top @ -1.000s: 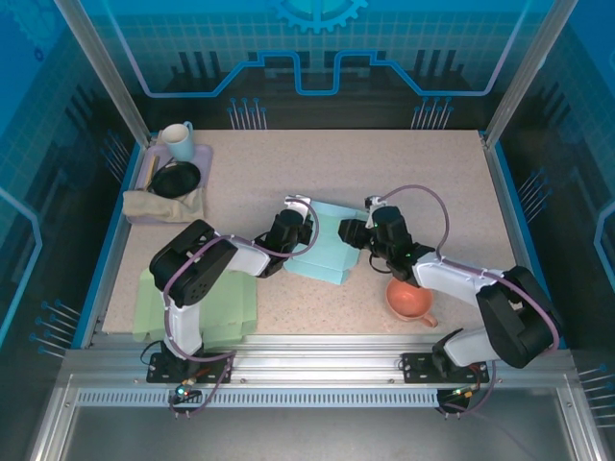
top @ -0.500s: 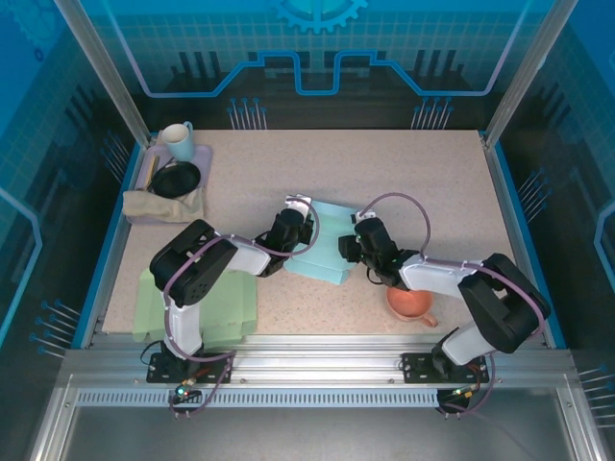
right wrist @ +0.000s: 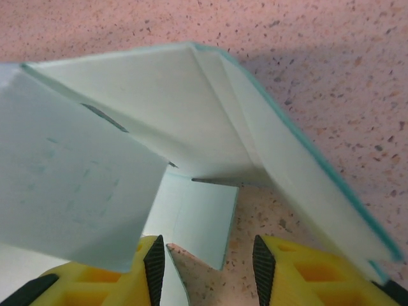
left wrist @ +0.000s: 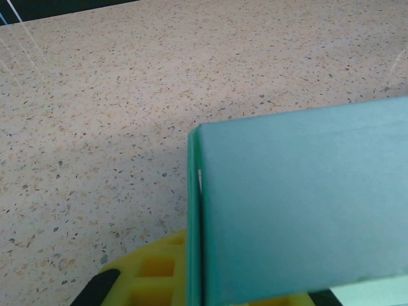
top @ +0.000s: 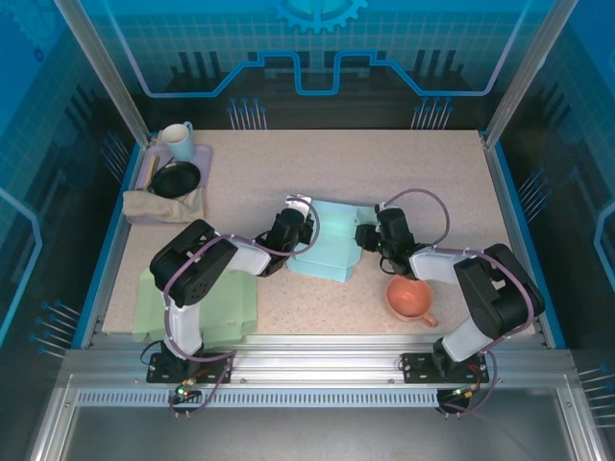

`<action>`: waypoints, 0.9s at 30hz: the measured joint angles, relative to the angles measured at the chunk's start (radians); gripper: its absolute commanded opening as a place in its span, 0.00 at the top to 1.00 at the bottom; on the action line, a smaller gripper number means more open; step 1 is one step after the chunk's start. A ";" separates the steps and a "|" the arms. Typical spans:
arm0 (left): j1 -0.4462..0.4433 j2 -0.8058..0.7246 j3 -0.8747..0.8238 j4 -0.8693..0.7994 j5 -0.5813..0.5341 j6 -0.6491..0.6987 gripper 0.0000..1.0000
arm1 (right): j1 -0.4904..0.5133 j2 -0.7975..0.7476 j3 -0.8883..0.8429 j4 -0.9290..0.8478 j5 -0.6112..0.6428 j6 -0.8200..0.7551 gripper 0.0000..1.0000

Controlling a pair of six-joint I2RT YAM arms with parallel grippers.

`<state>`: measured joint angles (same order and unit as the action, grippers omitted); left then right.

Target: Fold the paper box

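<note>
The paper box (top: 332, 245) lies mid-table, partly folded. The left gripper (top: 304, 230) is clenched on its left wall, and the right gripper (top: 362, 237) stands released at its right flaps. An empty orange cup (top: 410, 299) sits near right. Far left, a tray (top: 204, 154) holds a mug (top: 177, 142) and a black bowl (top: 176, 180).

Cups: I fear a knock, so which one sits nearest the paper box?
The orange cup, just near-right of the paper box; the pale mug stands far off on the tray, far left.
</note>
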<state>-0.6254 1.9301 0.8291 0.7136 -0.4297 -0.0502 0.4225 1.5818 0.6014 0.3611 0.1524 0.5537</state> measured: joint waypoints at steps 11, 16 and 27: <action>0.000 0.000 0.000 0.000 0.000 0.000 1.00 | -0.003 0.100 0.001 0.126 -0.061 0.010 0.57; 0.000 0.000 0.000 0.000 -0.001 -0.001 1.00 | 0.003 0.101 0.000 0.173 -0.081 -0.009 0.58; 0.000 0.000 0.000 0.000 0.001 0.000 1.00 | 0.051 0.118 0.027 0.201 -0.101 -0.034 0.58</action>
<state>-0.6254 1.9301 0.8295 0.7136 -0.4286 -0.0505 0.4736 1.7000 0.6289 0.5625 0.0509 0.5201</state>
